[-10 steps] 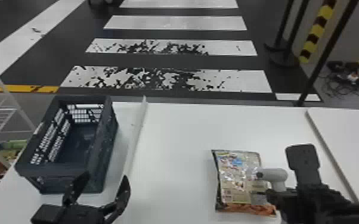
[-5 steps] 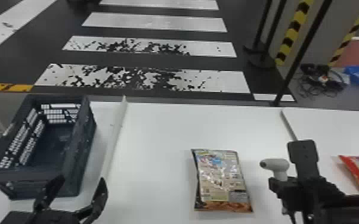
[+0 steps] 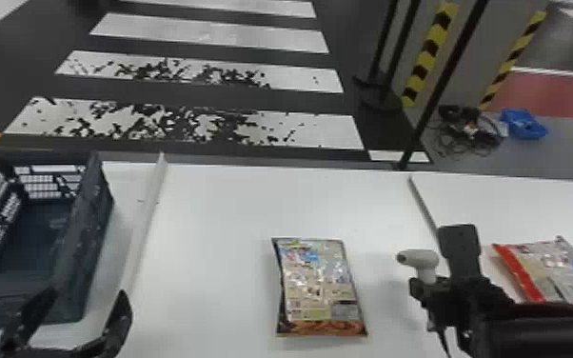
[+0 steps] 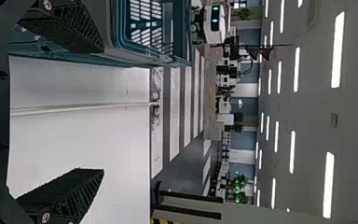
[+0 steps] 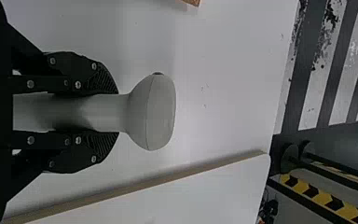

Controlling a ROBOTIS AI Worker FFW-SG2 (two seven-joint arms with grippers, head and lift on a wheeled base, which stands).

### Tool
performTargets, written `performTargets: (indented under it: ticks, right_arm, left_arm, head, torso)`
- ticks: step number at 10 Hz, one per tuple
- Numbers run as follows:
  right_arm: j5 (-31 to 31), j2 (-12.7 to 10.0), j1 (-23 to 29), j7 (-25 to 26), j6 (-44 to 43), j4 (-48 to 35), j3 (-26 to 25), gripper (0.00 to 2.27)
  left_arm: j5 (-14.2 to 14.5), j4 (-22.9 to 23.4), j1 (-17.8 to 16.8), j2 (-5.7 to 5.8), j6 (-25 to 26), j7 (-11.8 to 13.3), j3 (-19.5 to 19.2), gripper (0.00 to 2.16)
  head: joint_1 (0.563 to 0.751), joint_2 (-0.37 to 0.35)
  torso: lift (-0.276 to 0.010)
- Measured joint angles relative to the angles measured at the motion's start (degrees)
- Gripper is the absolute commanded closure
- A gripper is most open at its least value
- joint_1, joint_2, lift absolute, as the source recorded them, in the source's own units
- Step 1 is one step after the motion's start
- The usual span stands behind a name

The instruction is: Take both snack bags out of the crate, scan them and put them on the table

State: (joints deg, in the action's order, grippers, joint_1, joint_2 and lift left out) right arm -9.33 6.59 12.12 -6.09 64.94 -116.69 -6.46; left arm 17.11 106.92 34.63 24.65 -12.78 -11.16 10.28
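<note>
1. pinching the scanner [image 3: 419,258] by its handle, the two fingers of the right gripper [image 3: 426,282] hold it over the table [image 3: 214,214].
2. the left gripper [image 3: 88,293] hangs near the crate [image 3: 100,209], its fingers spread wide.
3. one bag [image 3: 319,285] lies on the table between crate and scanner.
4. the red-edged bag [image 3: 552,269] lies farther right, past the seam [image 3: 423,203], partly hidden by the right arm.

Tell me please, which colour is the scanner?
The scanner is plain light grey; it shows best in the right wrist view.
</note>
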Motion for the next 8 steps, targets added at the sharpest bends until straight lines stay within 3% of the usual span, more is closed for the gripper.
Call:
performTargets:
  ticks: [8]
  right_arm:
    - [-0.52,0.00,-2.07,0.11,-5.58,8.21,-1.84,2.25]
  left_arm:
    - [-0.14,-0.14,-0.01,-0.13,0.07,0.01,0.00,0.08]
  head:
    - [0.695,-0.183]
  torso:
    - [-0.092]
